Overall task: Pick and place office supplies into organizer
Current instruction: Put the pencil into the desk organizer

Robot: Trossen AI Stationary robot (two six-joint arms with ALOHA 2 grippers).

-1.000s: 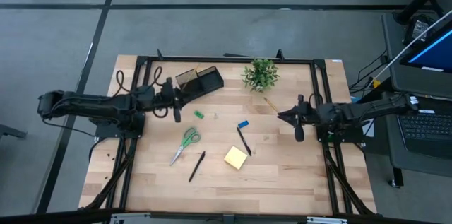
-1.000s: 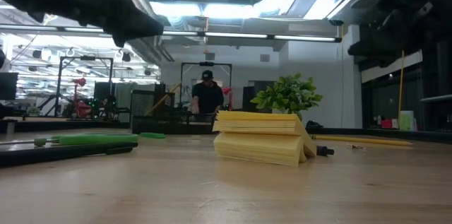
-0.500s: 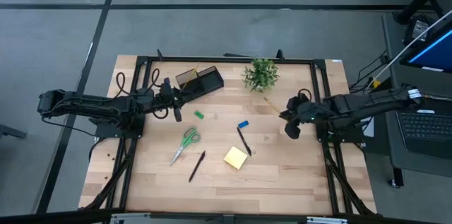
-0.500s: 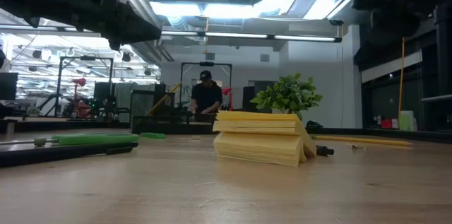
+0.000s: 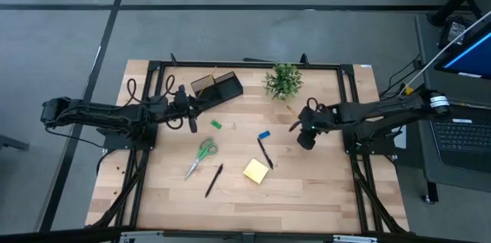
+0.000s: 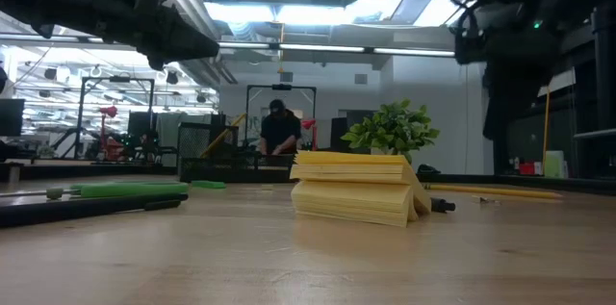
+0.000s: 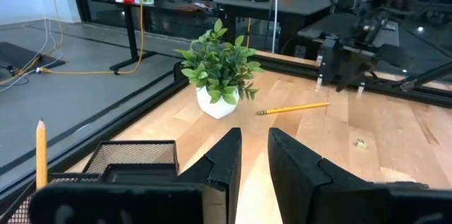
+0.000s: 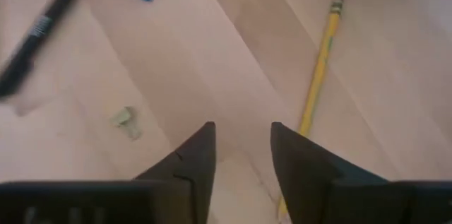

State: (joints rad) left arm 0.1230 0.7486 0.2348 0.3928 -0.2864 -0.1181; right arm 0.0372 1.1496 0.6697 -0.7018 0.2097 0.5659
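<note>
Hanging over bare wood right of the tabletop's [image 5: 322, 189] centre, the right gripper [image 8: 240, 155] had fingers apart beside the pencil [image 8: 317, 75]. The left gripper [image 7: 253, 155], fingers only slightly apart, sat by the organizer [image 5: 217, 87] near the far edge.

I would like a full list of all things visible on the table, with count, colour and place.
organizer: one, black, far left of table; a pencil stands in it
potted plant: one, green, far centre
pencil: one, yellow, near plant
blue block: one, centre
green block: one, near organizer
scissors: one, green-handled, left of centre
pens: two, black, beside sticky-note pad
sticky-note pad: one, yellow, near centre
left gripper: mostly shut, beside organizer
right gripper: open, above pencil
</note>
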